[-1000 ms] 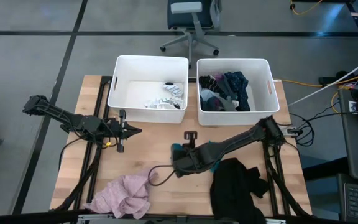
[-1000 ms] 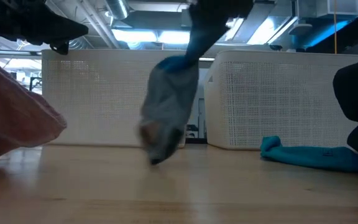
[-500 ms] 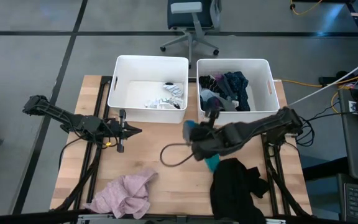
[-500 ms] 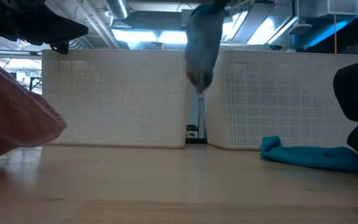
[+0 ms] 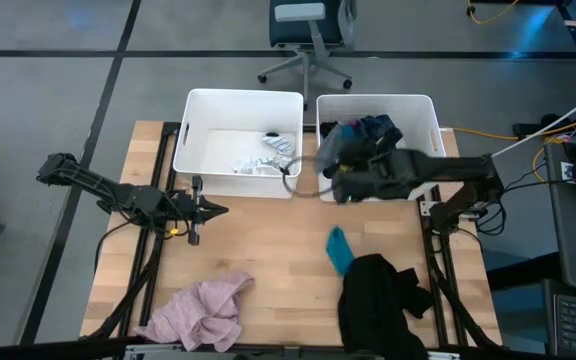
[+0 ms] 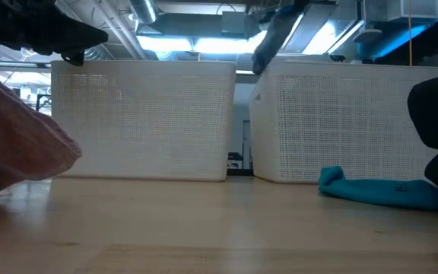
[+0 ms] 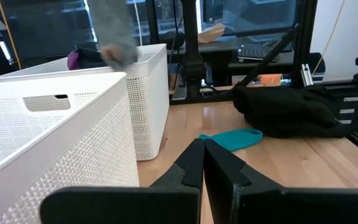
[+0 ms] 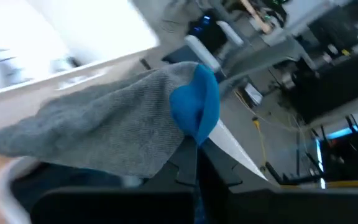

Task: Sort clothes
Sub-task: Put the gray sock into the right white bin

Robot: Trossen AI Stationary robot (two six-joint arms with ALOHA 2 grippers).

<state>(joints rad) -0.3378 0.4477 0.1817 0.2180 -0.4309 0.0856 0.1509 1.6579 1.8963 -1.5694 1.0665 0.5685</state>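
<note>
Right tool (image 5: 336,172) moved from tabletop middle to right tub (image 5: 435,130) rim, clamped on grey sock (image 8: 104,134): light, limp; pinch cuff. Left tool (image 5: 211,210) together, idle.

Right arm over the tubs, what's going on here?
It's sorting clothes. The right gripper is shut on a grey sock with a blue toe and holds it above the near left corner of the right tub, which already has dark garments in it. The left gripper is shut and waits over the table's left side, in front of the left tub. A teal sock, a black garment and a pink garment lie unsorted on the table.
</note>
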